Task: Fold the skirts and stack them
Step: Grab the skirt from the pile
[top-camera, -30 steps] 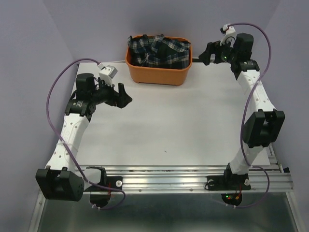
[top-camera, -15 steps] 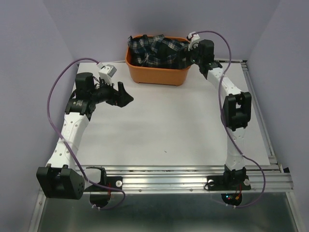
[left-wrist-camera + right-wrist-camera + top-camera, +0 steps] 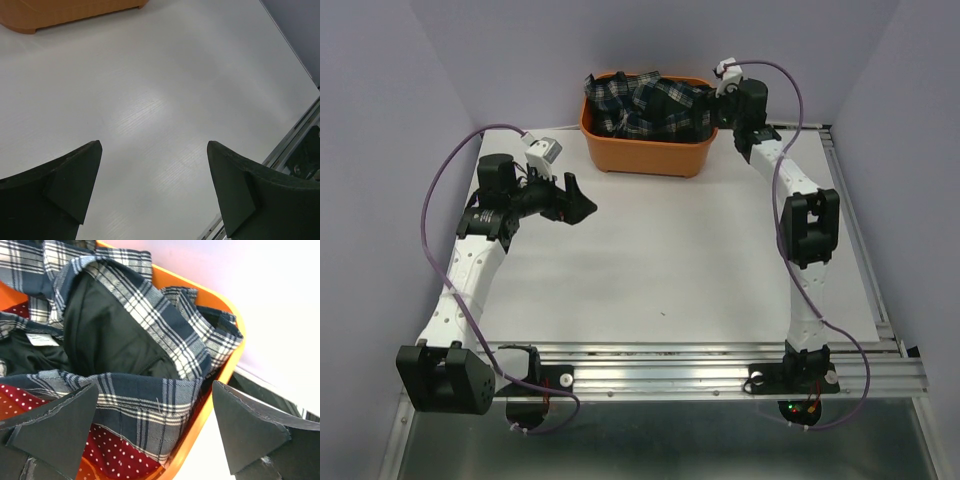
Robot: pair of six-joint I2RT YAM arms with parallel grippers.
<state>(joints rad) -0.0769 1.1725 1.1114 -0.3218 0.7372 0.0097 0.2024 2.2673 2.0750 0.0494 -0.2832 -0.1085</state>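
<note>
reaching over the orange tub (image 3: 200, 410), the right tool (image 3: 155, 387) stands wide open, tartan skirt (image 3: 150, 315) straight ahead of its jaws, red skirt (image 3: 115, 450) beneath; pinch one tartan fold only, clear of the rim. left tool (image 3: 153, 145) open, empty.

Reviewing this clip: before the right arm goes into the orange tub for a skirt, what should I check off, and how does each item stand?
1. Right end effector open: ok, jaws spread wide, nothing between them.
2. Lined up over the orange tub: ok, it hangs above the tartan skirt.
3. Tartan on top: ok, it lies crumpled over the red dotted skirt.
4. Tartan will lift free of the red one: cannot tell.
5. Left end effector out of the way: ok, open, over the table.
</note>
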